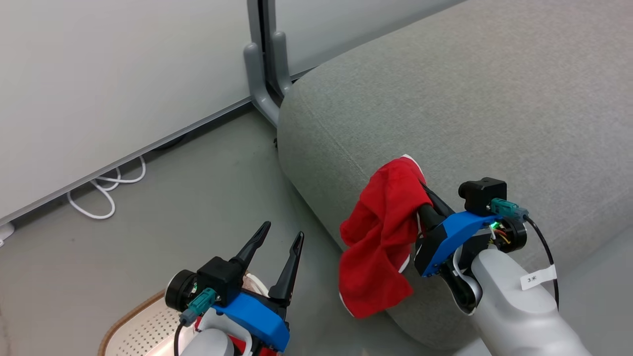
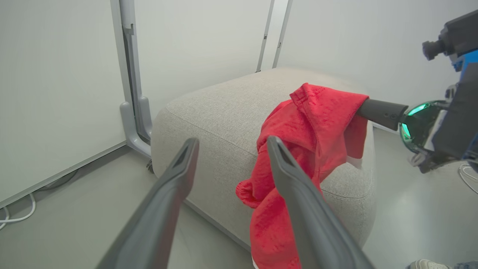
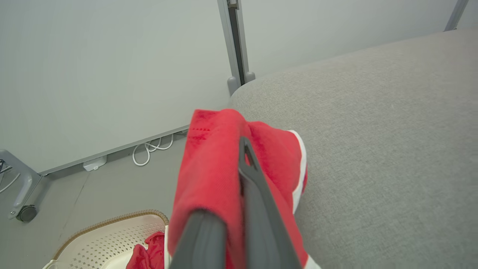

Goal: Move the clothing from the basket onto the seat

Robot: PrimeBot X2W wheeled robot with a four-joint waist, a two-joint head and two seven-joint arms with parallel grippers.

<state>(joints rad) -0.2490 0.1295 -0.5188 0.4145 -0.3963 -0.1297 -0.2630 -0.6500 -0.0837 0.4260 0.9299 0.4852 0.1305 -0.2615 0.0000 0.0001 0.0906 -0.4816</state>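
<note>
The wall panels [image 1: 123, 74] and the grey floor [image 1: 198, 198] form the surroundings. A grey post [image 1: 262, 84] with a curved foot stands where two panels meet, just beside the seat's far corner.

The seat [image 1: 470, 99] is a light-grey upholstered block with rounded corners and a stitched seam running below its top edge. It takes up the right half of the head view.

The basket [image 1: 133, 331] stands on the floor at the lower left, near the seat. Its wall is cream and perforated, and its rim is brown with a woven look.

One red garment [image 1: 381, 232] with white trim is off the basket and at the seat's near rounded edge. Its upper fold is draped over the right arm's fingers, level with the seat's top. The rest hangs down in front of the seat's side. Contact between fabric and upholstery cannot be confirmed. A second garment [image 3: 147, 254], also red, lies bunched inside the basket.

The right gripper [image 3: 242, 145] is closed and clamps the red garment. The fabric wraps over one finger, and the other finger shows dark against it.

The left gripper [image 1: 283, 230] is above the basket with its jaws spread wide and nothing between them. Its fingers point towards the seat.

A white cable [image 1: 106, 193] lies looped on the floor along the base of the wall.
</note>
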